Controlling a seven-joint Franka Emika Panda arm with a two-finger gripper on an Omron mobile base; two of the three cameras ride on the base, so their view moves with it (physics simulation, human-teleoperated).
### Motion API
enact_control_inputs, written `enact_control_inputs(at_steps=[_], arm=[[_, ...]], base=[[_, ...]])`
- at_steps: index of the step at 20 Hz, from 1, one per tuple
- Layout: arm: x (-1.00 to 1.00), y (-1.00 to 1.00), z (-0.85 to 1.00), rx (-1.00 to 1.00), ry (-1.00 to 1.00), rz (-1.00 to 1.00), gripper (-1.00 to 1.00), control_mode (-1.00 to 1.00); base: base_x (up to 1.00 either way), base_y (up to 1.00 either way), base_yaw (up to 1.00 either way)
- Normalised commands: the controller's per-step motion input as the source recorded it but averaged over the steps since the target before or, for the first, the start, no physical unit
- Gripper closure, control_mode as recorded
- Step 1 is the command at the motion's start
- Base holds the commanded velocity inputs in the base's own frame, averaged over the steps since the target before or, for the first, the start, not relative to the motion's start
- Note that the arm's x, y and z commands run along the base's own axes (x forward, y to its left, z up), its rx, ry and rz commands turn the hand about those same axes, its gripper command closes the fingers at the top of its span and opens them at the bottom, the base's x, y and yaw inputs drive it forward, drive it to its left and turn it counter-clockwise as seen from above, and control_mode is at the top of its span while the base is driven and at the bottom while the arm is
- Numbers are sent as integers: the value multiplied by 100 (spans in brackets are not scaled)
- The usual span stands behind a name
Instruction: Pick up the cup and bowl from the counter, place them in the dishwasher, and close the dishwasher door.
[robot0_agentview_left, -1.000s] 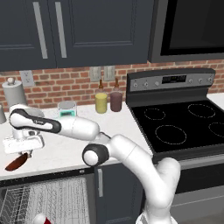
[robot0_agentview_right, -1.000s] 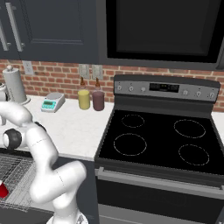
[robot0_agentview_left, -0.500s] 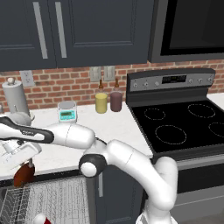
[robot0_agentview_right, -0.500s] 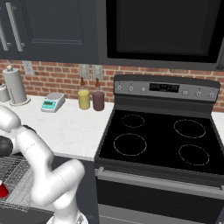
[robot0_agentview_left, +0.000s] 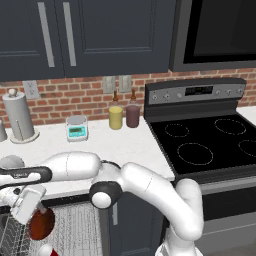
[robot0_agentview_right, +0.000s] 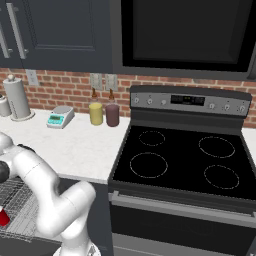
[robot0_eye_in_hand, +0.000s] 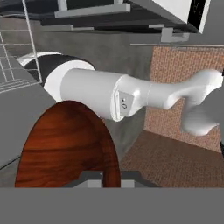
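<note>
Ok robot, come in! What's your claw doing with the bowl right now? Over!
Claw shut on the bowl, above the dishwasher rack. Cup already in the rack. Nothing in the way.

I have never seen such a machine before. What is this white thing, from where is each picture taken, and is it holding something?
The white thing is a robot arm in a computer-drawn kitchen. Two pictures come from cameras on its base, one behind it on its left, one on its right. The third comes from a camera on its hand, looking along the fingers.

The hand is shut on the bowl, reddish-brown and shallow, held on edge low over the dishwasher rack. The hand camera sees the same bowl up close. The cup, small and red, already sits in the rack.

On the counter stand a paper towel roll, a small scale, a yellow container and a maroon container, both with narrow brown tops. The stove is on the right.
</note>
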Motion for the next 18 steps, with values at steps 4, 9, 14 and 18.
enact_control_inputs(at_steps=[4,9,14,18], arm=[[-100,-75,-21,-66,-2,-8,100,-100],[-76,-62,-1,-53,-5,-7,100,-100],[-11,-3,0,2,-48,0,100,-100],[0,0,-10,3,-53,2,100,-100]], base=[[0,0,0],[0,0,0],[0,0,0],[0,0,0]])
